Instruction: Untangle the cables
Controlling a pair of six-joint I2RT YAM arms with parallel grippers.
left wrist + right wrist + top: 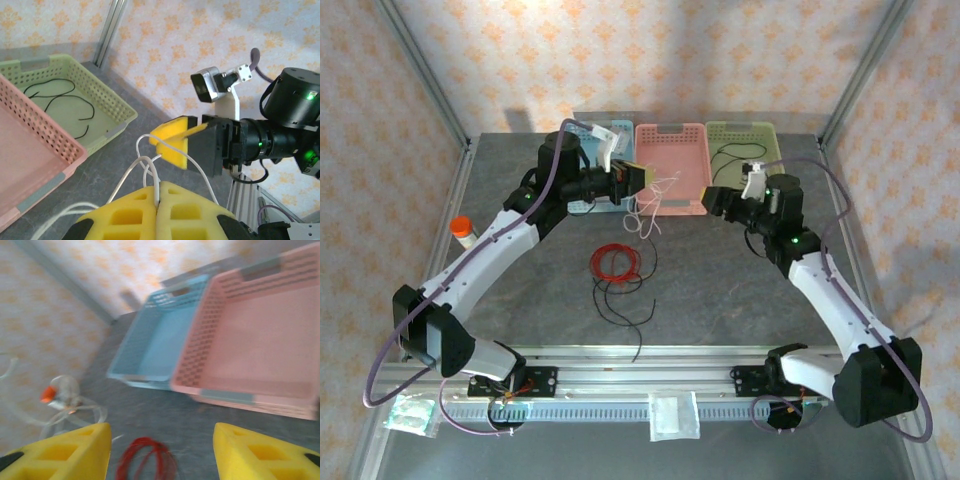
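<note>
Three baskets in a touching row along the table's far edge: blue basket (603, 150) left, pink basket (672, 150) middle, green basket (748, 135) right. Grey stone-look table (740, 300), matte finish. Cream wallpaper (620, 60) with an orange floral print on every wall; aluminium posts (420, 70) slanting up from the far corners.

Seeing left gripper (159, 189) pinched tight on the pale cable (156, 177), raised just in front of the pink basket's near rim, loose strands hanging toward the tabletop. Seeing right gripper (161, 450) with fingers apart and nothing between them, facing the left one at close range, in front of the seam between the pink and green baskets.

Red cable (613, 263) coiled flat at mid-table, well apart from both claws. Black cable (623, 305) overlapping that coil and trailing toward the near edge. Second thin black wire (732, 153) loose inside the green basket.

Orange-capped tube (463, 231) upright by the left edge. Flat packet (675, 415) at the middle of the near edge, another packet (410, 415) at the near-left corner. Right wrist view motion-blurred, fine detail unreadable.
</note>
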